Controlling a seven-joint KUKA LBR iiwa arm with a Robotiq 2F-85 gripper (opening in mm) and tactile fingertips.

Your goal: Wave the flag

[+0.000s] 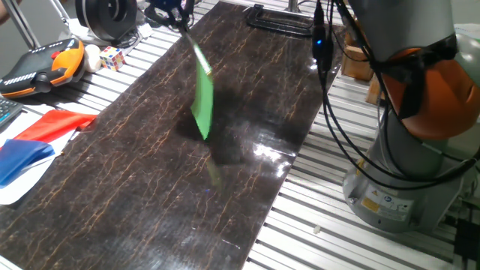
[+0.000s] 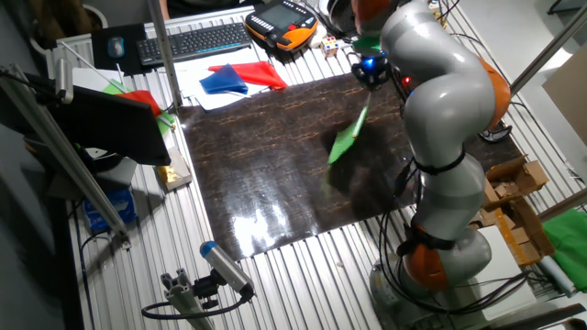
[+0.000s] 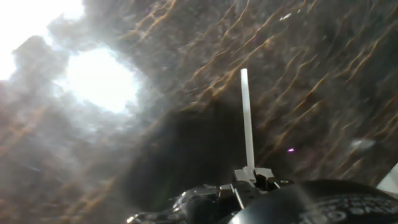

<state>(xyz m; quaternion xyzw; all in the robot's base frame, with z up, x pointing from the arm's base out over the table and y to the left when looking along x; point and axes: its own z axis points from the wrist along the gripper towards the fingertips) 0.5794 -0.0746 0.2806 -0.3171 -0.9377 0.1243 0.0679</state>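
The flag is a bright green cloth on a thin white stick, hanging in the air above the dark marbled table. In the other fixed view the flag slants down from the hand. My gripper is at the top edge of the first fixed view, shut on the stick's upper end. In the hand view the white stick points straight away from my gripper; the green cloth does not show there.
A red cloth and a blue cloth lie at the table's left side. An orange teach pendant and a colour cube sit behind them. The arm's base stands at the right. A keyboard lies beyond the cloths.
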